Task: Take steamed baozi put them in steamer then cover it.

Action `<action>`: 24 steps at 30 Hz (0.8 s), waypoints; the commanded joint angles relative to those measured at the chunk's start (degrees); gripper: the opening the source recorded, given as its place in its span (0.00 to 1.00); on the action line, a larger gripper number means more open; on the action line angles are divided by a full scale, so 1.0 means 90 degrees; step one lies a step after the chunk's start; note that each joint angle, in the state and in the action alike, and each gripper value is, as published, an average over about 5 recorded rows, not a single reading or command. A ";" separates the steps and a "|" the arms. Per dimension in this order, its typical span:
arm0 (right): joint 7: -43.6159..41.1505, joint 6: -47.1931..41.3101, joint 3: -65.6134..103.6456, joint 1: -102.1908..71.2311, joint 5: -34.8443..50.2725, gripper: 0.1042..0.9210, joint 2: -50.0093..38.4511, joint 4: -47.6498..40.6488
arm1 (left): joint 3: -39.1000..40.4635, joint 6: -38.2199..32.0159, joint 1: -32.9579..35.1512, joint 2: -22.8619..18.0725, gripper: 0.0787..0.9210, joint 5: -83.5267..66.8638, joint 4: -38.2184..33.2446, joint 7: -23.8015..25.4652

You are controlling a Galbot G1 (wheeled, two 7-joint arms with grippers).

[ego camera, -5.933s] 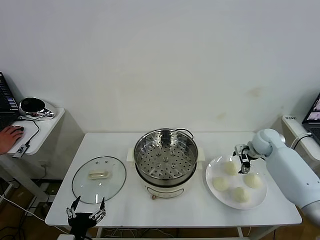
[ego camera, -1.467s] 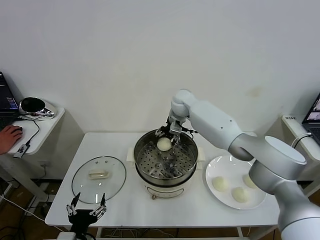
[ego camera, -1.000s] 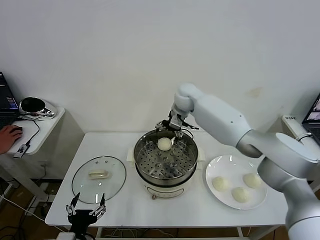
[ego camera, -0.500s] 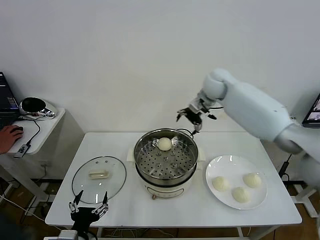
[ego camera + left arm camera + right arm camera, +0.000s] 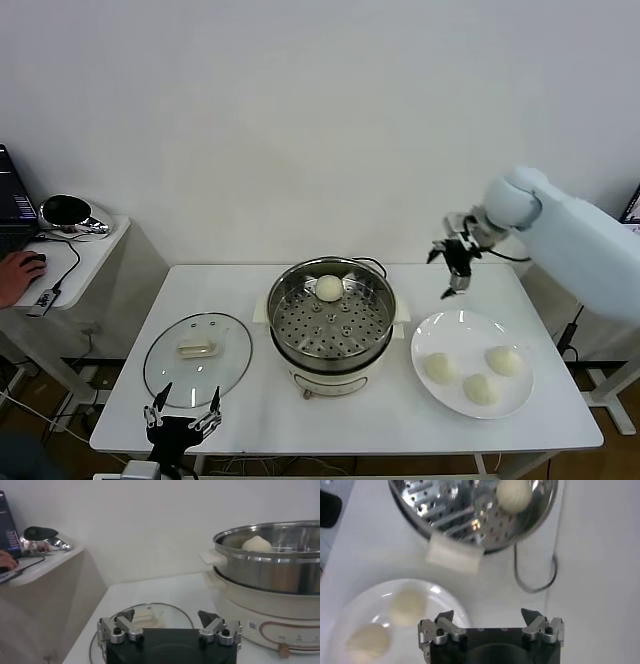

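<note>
Head view: a white table is seen from above, with the task's things laid out on it.
Steamer: set at the table's middle, uncovered; one steamed baozi is lying on the perforated tray at the far side.
Plate: placed right of the steamer; three baozi are left on it.
Glass lid: laid flat on the table, left of the steamer.
Right hand: held in the air above the plate's far edge, fingers spread wide, nothing gripped.
Left hand: parked at the near table edge by the lid, fingers wide apart, empty.
Step in hand: the second baozi is judged to be next.
Next move: a descent over one plate baozi and a gentle closing would be required.
</note>
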 commanded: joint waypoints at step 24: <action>0.0740 -0.0449 0.0177 -0.1725 -0.0570 0.88 0.0041 0.0196 | -0.0023 -0.0003 0.0065 -0.0076 0.88 0.0063 0.0019 0.0008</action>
